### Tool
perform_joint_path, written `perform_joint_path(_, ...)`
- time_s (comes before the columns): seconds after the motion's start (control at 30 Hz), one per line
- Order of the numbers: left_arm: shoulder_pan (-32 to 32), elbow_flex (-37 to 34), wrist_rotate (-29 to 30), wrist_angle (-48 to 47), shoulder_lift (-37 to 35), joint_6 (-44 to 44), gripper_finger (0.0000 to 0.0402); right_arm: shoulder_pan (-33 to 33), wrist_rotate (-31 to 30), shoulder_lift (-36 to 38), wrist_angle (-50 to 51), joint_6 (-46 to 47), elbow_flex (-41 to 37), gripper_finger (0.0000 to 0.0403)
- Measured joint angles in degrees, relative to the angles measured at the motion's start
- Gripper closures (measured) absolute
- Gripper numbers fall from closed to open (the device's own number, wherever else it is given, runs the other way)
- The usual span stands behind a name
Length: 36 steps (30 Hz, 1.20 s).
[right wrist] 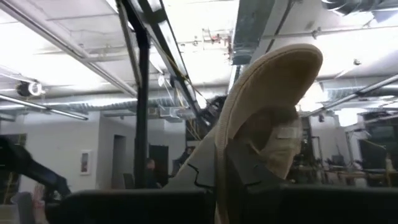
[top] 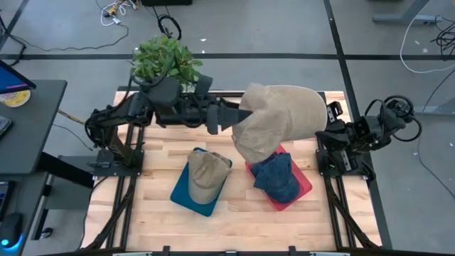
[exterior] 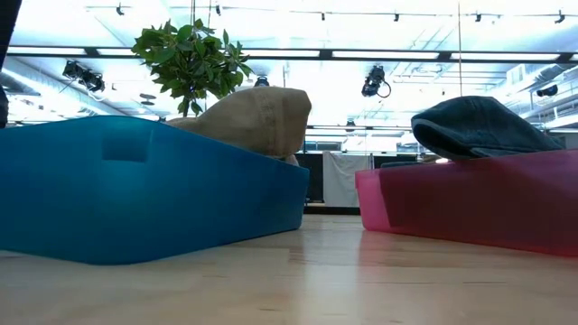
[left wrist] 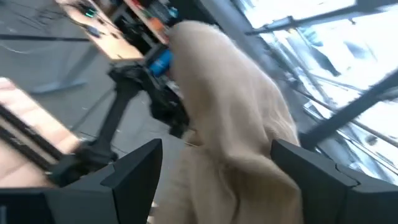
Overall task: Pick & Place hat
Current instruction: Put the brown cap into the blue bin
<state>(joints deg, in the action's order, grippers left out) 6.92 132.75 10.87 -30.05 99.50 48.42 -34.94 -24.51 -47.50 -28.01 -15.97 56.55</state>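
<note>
A large tan hat [top: 281, 117] hangs high over the table's far middle, between my two arms. My right gripper [top: 323, 126] comes in from the right and is shut on it. From the left, my left gripper [top: 236, 117] stands open, its two fingers [left wrist: 134, 177] wide on either side of the hat's cloth [left wrist: 233, 143]; whether they touch it I cannot tell. A second tan hat [top: 207, 174] lies in a blue tray [top: 186, 193]. A dark blue hat [top: 277, 178] lies in a red tray [top: 302, 186]. My right gripper pinches the large tan hat by its lower edge [right wrist: 225, 177] between its two shut fingers, which hide the exact spot. The fingers come from the table's right side, slanting upward. The hat stands up above them, lifted clear of the table and both trays.
A potted plant [top: 165, 60] stands at the table's far left, behind my left arm. The blue tray [exterior: 135, 190] and red tray [exterior: 470, 203] take up the table's middle. Bare wood [top: 234, 224] lies along the near edge. A desk [top: 28, 121] stands left of the table.
</note>
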Motion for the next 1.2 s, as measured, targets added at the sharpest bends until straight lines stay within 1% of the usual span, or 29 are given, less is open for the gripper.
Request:
perform_joint_path(0.1, 0.00, 0.00, -3.20, 2.74, 0.09, -1.25, 0.0097, 0.00, -1.44, 0.15, 0.32, -0.82, 0.00, 0.0399)
perform_joint_path(0.2, 0.48, 0.00, -4.43, 5.20, 0.01, -3.61, 0.0097, 0.00, -3.36, 0.29, 0.46, -1.53, 0.00, 0.0399)
perform_joint_path(0.37, 1.53, 0.00, -8.21, 8.70, -0.15, -5.52, 0.0097, 0.02, -6.40, 0.36, 0.35, -2.22, 0.00, 0.0399)
perform_joint_path(0.63, 2.34, 0.00, -8.19, 7.75, -0.12, -7.08, 0.0099, 0.00, -7.48, 0.35, -2.73, -3.80, 0.00, 0.0399)
perform_joint_path(0.77, 2.27, 0.00, -8.11, 7.52, -0.12, -9.18, 0.0119, 0.00, -8.04, 0.38, -2.91, -4.50, 0.00, 0.0399)
perform_joint_path(0.83, 2.29, 0.00, -8.15, 7.21, -0.12, -10.46, 0.0143, 0.00, -8.02, 0.28, -2.84, -4.50, 0.00, 0.0399)
perform_joint_path(0.9, 2.29, 0.00, -8.17, 6.53, -0.12, -11.73, 0.0177, 0.00, -8.36, 0.09, -2.80, -4.50, 0.00, 0.0398)
perform_joint_path(1.0, 2.23, 0.01, -8.11, 5.22, -0.12, -13.39, 0.0247, 0.00, -9.46, 0.01, -2.38, -4.50, 0.00, 0.0397)
perform_joint_path(1.13, 2.25, 0.01, -8.33, 3.67, -0.10, -15.30, 0.0363, 0.00, -9.39, 0.01, -2.40, -3.98, 0.00, 0.0396)
perform_joint_path(1.17, 2.16, 0.02, -8.67, 3.38, -0.10, -15.86, 0.0381, -0.01, -9.35, 0.01, -2.40, -3.31, 0.00, 0.0396)
perform_joint_path(1.2, 1.97, 0.02, -9.10, 3.07, -0.10, -16.06, 0.0388, 0.00, -9.30, 0.01, -2.39, -2.02, 0.00, 0.0396)
